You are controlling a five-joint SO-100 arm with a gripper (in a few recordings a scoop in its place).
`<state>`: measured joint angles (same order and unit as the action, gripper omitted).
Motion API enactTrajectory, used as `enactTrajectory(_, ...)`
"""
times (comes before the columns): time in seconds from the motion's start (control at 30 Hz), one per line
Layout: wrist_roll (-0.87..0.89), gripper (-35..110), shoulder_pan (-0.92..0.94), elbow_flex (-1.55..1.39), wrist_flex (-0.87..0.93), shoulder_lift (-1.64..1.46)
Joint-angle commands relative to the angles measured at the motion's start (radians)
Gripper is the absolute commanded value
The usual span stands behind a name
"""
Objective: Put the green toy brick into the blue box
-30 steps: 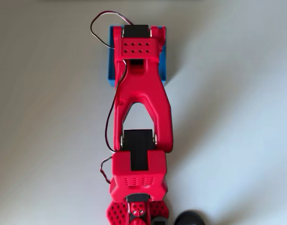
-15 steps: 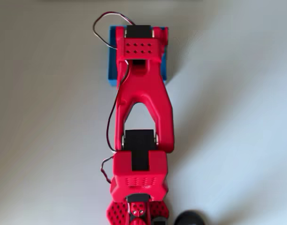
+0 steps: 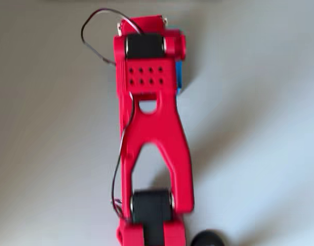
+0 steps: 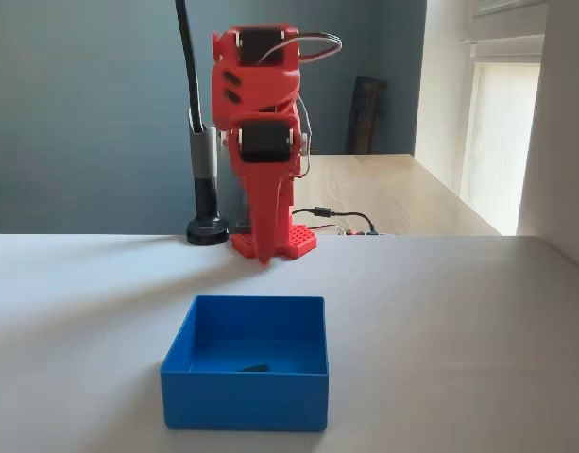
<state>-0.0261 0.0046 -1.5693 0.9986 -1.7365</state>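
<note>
Fixed view: red arm stands upright at the far side of the pale worktop. We see its gripper pointing down at a tilt, tapering to a tip that hangs in the air above the worktop. From this angle the fingers read as one narrow wedge; we cannot tell whether they are apart or together, and we make out nothing between them.

The blue box sits on the worktop below the gripper and nearer the camera, well apart from the tip, with bare worktop between the two. Its low walls are upright and its open top faces up. On the box floor, toward the near wall and roughly under the gripper's line, we note a small dark shape. It is too small and too shaded to tell its colour or studs, so we cannot say that it is the green toy brick.

Behind the gripper we see the arm's red perforated base resting on the worktop. To the left of the gripper in this view, a black round foot carries a dark pole that rises out of frame.

Overhead view: the picture is blurred. The arm lies over most of the blue box; we see just a sliver of blue at the right of the arm's upper link. A thin cable loops off the arm's left side.
</note>
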Motion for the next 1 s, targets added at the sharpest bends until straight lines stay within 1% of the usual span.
enactTrajectory(0.0, 0.000, 0, -0.025, -0.123, -0.026, -0.258)
enactTrajectory(0.37, 0.009, 0, -0.086, -0.707, -0.149, -0.811)
enactTrajectory(0.63, -0.032, 0, -0.086, -1.155, -0.195, -1.224)
enactTrajectory(0.8, -0.043, 0, -0.086, -1.331, -0.195, -1.411)
enactTrajectory(0.97, -0.049, 0, -0.080, -1.451, -0.193, -1.522)
